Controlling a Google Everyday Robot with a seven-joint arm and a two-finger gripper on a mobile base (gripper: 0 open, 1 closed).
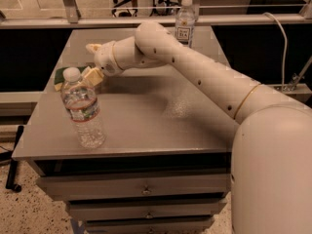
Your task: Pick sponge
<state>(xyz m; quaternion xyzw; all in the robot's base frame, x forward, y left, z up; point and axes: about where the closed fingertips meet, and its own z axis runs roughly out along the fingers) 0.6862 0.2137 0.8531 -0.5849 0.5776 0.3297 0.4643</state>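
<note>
The sponge (pixel 61 75) lies flat near the table's left edge, dark green on top with a yellow layer below. It is partly hidden behind the cap of the near water bottle (pixel 83 114). My gripper (pixel 89 61) reaches in from the right and sits just right of the sponge, low over the table. Its pale yellow fingers are spread apart: the lower finger (pixel 92 76) is right beside the sponge's right end, the upper one (pixel 92 47) is farther back. Nothing is held between them.
The near bottle stands upright at the front left of the grey table (pixel 156 116), right in front of the sponge. A second water bottle (pixel 185 21) stands well in front of the back edge. Drawers (pixel 141 189) sit under the table. A railing and cable (pixel 282 48) run behind.
</note>
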